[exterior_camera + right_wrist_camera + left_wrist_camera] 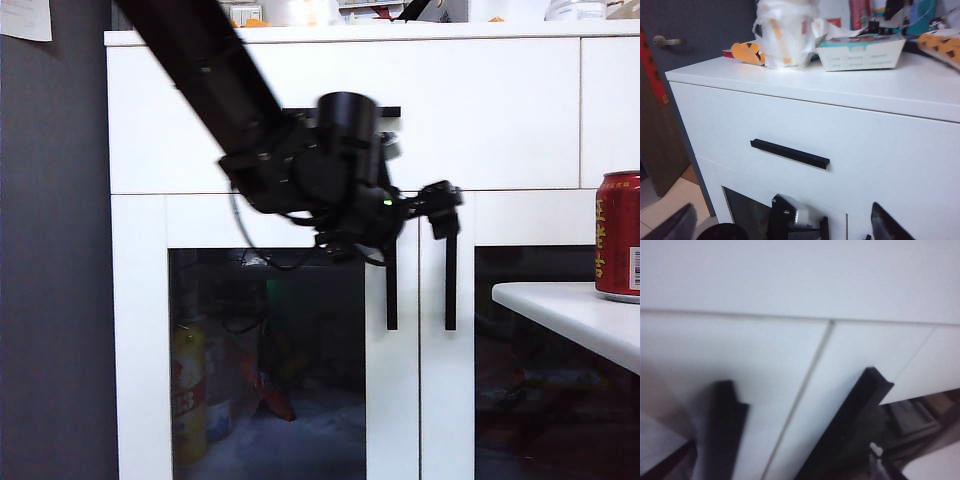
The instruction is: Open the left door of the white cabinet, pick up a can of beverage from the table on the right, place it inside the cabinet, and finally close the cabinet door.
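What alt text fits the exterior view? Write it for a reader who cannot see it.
A black robot arm reaches down from the upper left, its left pincer near the tops of the two vertical black handles of the white cabinet, whose left door is shut. At the right edge, a red can of beverage stands on the table.
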Action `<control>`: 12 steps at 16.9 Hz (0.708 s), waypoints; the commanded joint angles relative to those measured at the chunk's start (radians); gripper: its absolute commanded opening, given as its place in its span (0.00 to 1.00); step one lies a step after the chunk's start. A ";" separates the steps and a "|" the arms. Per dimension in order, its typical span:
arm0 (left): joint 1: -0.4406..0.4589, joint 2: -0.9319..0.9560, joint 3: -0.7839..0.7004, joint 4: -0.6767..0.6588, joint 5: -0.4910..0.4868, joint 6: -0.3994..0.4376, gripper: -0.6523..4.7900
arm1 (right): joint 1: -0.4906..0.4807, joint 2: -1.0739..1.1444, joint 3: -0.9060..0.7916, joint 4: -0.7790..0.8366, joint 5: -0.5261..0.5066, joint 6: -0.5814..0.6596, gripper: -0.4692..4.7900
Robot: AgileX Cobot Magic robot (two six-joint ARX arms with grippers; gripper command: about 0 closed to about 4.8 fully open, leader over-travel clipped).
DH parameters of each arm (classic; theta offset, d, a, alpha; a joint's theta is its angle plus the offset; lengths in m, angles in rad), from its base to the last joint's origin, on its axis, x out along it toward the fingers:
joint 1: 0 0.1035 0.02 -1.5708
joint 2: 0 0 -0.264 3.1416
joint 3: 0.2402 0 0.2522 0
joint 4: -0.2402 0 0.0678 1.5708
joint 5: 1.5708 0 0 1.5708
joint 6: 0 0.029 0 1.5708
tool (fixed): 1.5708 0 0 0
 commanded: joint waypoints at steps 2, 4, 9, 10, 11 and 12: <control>0.007 -0.003 0.011 0.017 -0.120 -0.003 1.00 | -0.054 -0.012 0.005 -0.014 -0.007 0.001 0.99; 0.005 -0.003 0.011 0.017 -0.130 -0.003 1.00 | -0.061 -0.011 0.005 -0.026 -0.006 0.001 0.99; -0.026 -0.004 0.011 0.024 -0.150 -0.003 0.44 | -0.077 -0.012 0.003 -0.039 -0.002 0.000 0.99; -0.033 -0.004 0.011 0.025 -0.141 -0.003 0.39 | -0.078 -0.012 0.003 -0.040 -0.002 0.000 0.99; -0.036 -0.004 0.011 0.025 -0.101 -0.003 0.34 | -0.078 -0.011 0.003 -0.042 -0.002 0.000 0.99; -0.037 -0.005 0.011 0.025 -0.053 -0.003 0.16 | -0.080 -0.010 0.003 -0.045 -0.001 0.000 0.99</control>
